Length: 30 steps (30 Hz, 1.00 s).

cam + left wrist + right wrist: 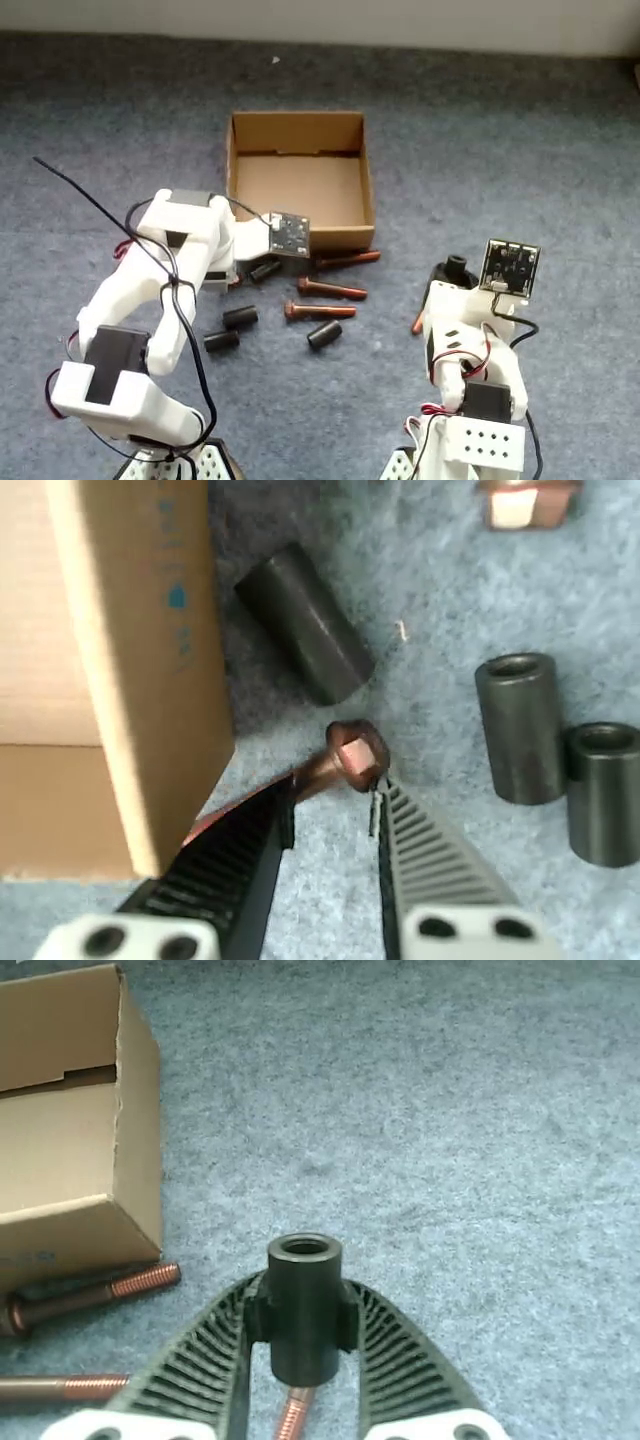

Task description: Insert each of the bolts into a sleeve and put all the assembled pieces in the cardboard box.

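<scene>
Your right pincer [302, 1298] holds a sleeve [303, 1335], axis pointing forward.
A bolt [293, 1415] sits inside it; left pincer [333, 788] narrow around another bolt [355, 752].

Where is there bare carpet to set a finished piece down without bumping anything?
Bare carpet lies right of the cardboard box, and also left of it. Crowded: the strip in front of the box, strewn with bolts and sleeves.
</scene>
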{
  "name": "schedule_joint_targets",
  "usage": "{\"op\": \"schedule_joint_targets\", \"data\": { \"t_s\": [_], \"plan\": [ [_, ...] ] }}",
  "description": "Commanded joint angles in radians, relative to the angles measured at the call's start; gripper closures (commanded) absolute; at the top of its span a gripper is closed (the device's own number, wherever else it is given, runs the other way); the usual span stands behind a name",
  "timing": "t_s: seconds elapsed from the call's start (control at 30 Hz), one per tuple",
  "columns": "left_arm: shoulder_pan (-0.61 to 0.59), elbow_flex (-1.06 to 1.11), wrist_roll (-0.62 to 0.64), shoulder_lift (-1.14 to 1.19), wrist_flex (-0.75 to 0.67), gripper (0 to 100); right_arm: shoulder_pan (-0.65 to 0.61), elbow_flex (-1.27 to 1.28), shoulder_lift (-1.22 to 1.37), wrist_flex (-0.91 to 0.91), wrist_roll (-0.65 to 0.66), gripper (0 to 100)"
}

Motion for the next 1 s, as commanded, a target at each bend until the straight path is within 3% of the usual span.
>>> {"op": "schedule_joint_targets", "data": {
  "t_s": [0.0,0.2,0.43,0.7,0.97],
  "plan": [
    [0.077,0.004,-0.101,-0.033,-0.023,85,-0.012,-0.005,-0.016,-0.024,0.014,99.3],
    [0.120,0.005,-0.098,-0.033,-0.025,85,-0.012,-0.005,-0.016,-0.024,0.014,99.3],
    [0.180,0.007,0.025,-0.035,-0.018,85,-0.012,-0.005,-0.016,-0.024,0.015,99.3],
    [0.097,0.005,0.026,-0.082,-0.015,85,-0.012,-0.005,-0.016,-0.024,0.015,99.3],
    [0.007,0.005,0.020,-0.335,0.146,85,-0.012,-0.005,-0.016,-0.024,0.015,99.3]
  ]
}}
